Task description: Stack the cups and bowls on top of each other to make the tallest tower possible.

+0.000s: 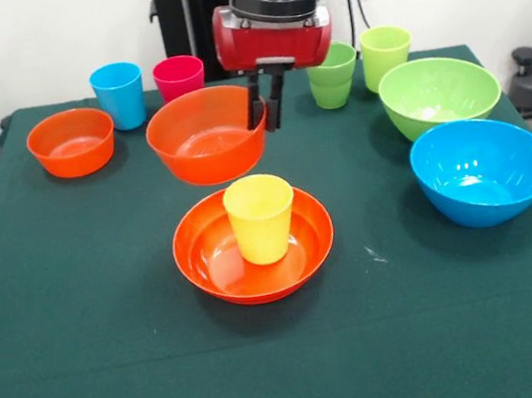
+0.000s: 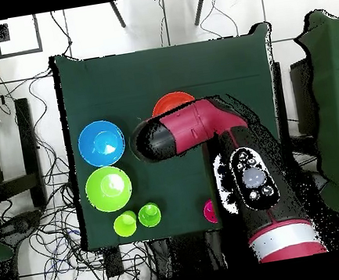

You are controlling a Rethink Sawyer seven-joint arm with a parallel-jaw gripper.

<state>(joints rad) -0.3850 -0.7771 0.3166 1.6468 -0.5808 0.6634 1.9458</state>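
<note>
1. Your hand (image 1: 265,104) is pinching the rim of a small orange bowl (image 1: 206,135) and holds it up in the air, off the table (image 1: 86,336).
2. Below it and a bit nearer the front view's camera sits the tower (image 1: 254,241). So far it is just the wide orange bowl (image 1: 206,263) with a yellow cup (image 1: 261,218) standing mouth-up in the middle of it.
3. You are on the step of putting the next bowl on the tower. The held bowl is not over the cup yet.
4. Next, I think you need to bring the bowl right over the yellow cup, keep it level, and lower it slowly until its bottom sits on the cup's rim. Then let go gently.
5. Watch out: the bowl is wider than the cup and you hold it by one side, so it may tip if it lands off the middle.
6. More pieces wait on the table. Another small orange bowl (image 1: 71,142), a blue cup (image 1: 119,95) and a pink cup (image 1: 178,75) stand at the back on one side.
7. Two green cups (image 1: 333,76) stand at the back on the other side, near a green bowl (image 1: 439,93) and a blue bowl (image 1: 482,170).
8. From above, your arm (image 2: 195,130) covers most of the tower.
</note>
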